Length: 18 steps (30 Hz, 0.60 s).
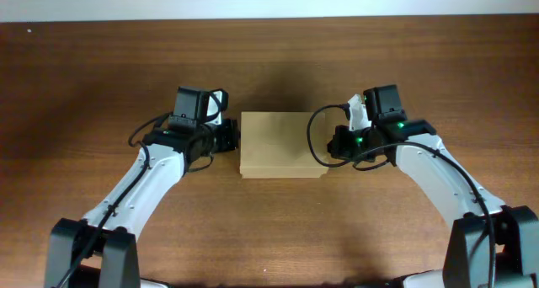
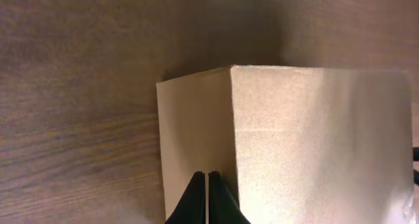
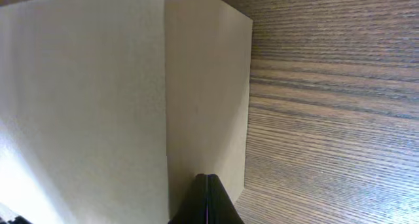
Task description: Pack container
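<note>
— Black fingertips of the left gripper [image 2: 207, 185] sit lowest and closest in the left wrist view. How do they stand?

— Pressed together tip to tip, pinching nothing. They point at the container [image 1: 278, 145], close to the edge where its shaded end wall meets the lit face.

— And the right gripper [image 3: 207, 185]?

— Likewise pressed together and carrying nothing, aimed at the opposite end wall.

— So where does the box lie from each claw?

— Directly between them. In the overhead view the container rests flat on the table [image 1: 269, 61], lid down. Its slightly longer axis runs from one gripper to the other. The left claw is at its left end and the right claw at its right end, and neither arm is nearer.

— Are the tips touching the cardboard?

— They appear to be touching or just beside it. The wrist views are too steep to settle which.

— What does the next move turn on?

— Probably this opposed line-up. A push from either end is met by the other claw, so the box should stay put rather than slide.

— Surface and room?

— Brown wood grain, smooth and flat. Bare wood shows on every side of the box, so either arm has space to draw back or come round.
</note>
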Motion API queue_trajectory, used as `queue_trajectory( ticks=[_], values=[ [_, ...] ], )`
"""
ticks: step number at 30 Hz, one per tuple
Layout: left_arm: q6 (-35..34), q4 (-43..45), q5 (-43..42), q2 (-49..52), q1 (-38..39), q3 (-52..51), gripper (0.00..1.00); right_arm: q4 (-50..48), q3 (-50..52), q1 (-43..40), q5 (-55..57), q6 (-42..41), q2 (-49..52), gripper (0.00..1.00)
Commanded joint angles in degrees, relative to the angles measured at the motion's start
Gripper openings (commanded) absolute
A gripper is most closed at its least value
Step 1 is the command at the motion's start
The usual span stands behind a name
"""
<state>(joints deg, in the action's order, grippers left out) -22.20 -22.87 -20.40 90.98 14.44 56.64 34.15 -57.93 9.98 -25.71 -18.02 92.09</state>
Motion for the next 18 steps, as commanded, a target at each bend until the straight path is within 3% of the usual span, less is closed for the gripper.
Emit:
queue_trajectory(
  ticks=[1, 10, 18],
  values=[
    [-0.7, -0.4, -3.2, -0.1, 0.7, -0.1, 0.02, -0.5, -0.3, 1.2, 1.4, -0.5, 0.2, 0.04],
    [0.0, -5.2, 3.5, -6.5, -3.0, 0.7, 0.02, 1.4, -7.5, 0.9, 4.7, -0.5, 0.2, 0.04],
    [5.0, -12.2, 11.5, -22.6, -3.9, 0.7, 0.02, 14.3, -21.7, 0.0, 11.6, 4.8, -1.0, 0.04]
  ],
)
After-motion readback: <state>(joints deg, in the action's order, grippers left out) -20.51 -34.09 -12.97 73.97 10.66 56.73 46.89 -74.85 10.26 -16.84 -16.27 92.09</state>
